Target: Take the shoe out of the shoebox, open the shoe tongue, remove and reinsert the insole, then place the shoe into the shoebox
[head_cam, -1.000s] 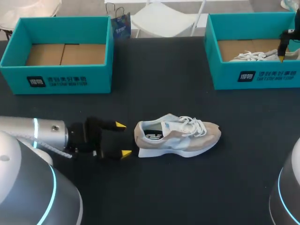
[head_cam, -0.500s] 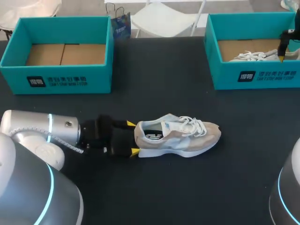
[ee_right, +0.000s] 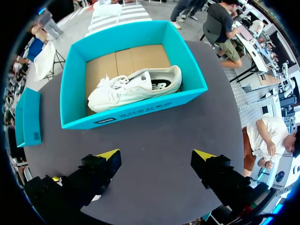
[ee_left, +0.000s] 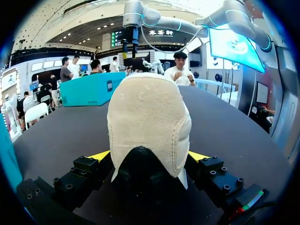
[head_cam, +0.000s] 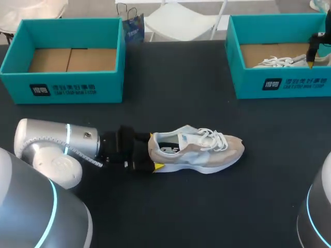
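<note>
A beige and white shoe (head_cam: pixel 199 150) lies on its sole on the dark table, toe pointing right. My left gripper (head_cam: pixel 153 152) is at its heel, open, one finger on each side of the heel. In the left wrist view the padded heel (ee_left: pixel 147 122) fills the gap of the left gripper (ee_left: pixel 150 157), with both yellow tips showing beside it. My right gripper (head_cam: pixel 312 51) hangs above the right teal shoebox (head_cam: pixel 279 85). In its own view the right gripper (ee_right: pixel 157 157) is open and empty, above the table in front of that shoebox (ee_right: pixel 140 110).
A second, white shoe (ee_right: pixel 136 86) lies inside the right shoebox. The left teal shoebox (head_cam: pixel 67 88) stands at the back left with only its cardboard floor showing. Bare dark table surrounds the beige shoe.
My left arm has slid right along the table until its open fingers straddle the shoe's heel. The shoe and the right arm have stayed put.
</note>
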Tool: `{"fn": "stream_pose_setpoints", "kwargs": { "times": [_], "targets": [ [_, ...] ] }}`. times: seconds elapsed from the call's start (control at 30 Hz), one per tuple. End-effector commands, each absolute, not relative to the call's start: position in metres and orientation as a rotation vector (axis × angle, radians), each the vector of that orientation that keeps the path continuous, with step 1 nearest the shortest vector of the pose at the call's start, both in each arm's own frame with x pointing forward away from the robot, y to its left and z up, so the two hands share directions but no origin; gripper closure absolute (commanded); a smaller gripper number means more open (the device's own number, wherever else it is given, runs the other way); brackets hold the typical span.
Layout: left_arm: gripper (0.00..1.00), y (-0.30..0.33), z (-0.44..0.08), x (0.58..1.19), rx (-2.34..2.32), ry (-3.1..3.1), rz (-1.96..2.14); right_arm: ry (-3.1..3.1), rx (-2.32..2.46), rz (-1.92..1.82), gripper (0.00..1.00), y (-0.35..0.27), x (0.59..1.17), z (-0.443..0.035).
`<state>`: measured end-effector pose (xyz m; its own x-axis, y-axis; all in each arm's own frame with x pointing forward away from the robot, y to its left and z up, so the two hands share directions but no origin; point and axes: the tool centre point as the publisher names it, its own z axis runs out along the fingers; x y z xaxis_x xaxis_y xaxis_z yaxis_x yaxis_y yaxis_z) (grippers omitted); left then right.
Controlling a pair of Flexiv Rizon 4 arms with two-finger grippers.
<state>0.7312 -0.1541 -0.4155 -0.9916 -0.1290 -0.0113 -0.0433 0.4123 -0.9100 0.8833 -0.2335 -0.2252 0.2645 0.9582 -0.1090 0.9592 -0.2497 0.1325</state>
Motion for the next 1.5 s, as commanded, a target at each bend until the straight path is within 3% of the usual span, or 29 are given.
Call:
{"fn": "stream_pose_setpoints", "kwargs": {
  "times": [0.03, 0.1, 0.13, 0.17, 0.2, 1.2, 1.5],
  "targets": [
    [0.15, -0.162, -0.423, 0.734, -0.156, 2.589, -1.622, 1.807, 2.356, -0.009, 0.0, -0.233, 0.884, -0.226],
    [0.42, -0.162, -0.425, 0.734, -0.158, 2.596, -1.616, 1.807, 2.356, -0.009, 0.0, -0.233, 0.884, -0.226],
    [0.65, -0.162, -0.426, 0.733, -0.148, 2.604, -1.602, 1.807, 2.356, -0.009, 0.0, -0.233, 0.884, -0.226],
    [0.76, -0.162, -0.426, 0.733, -0.149, 2.604, -1.603, 1.807, 2.356, -0.009, 0.0, -0.233, 0.884, -0.226],
    [1.0, -0.161, -0.426, 0.732, -0.151, 2.605, -1.607, 1.807, 2.356, -0.009, 0.0, -0.233, 0.884, -0.226],
    [1.0, -0.158, -0.421, 0.728, -0.159, 2.611, -1.618, 1.807, 2.356, -0.009, 0.0, -0.233, 0.884, -0.226],
    [1.0, -0.158, -0.421, 0.728, -0.159, 2.611, -1.618, 1.791, 2.327, 0.027, 0.0, -0.139, 0.816, -0.228]
  ]
}}
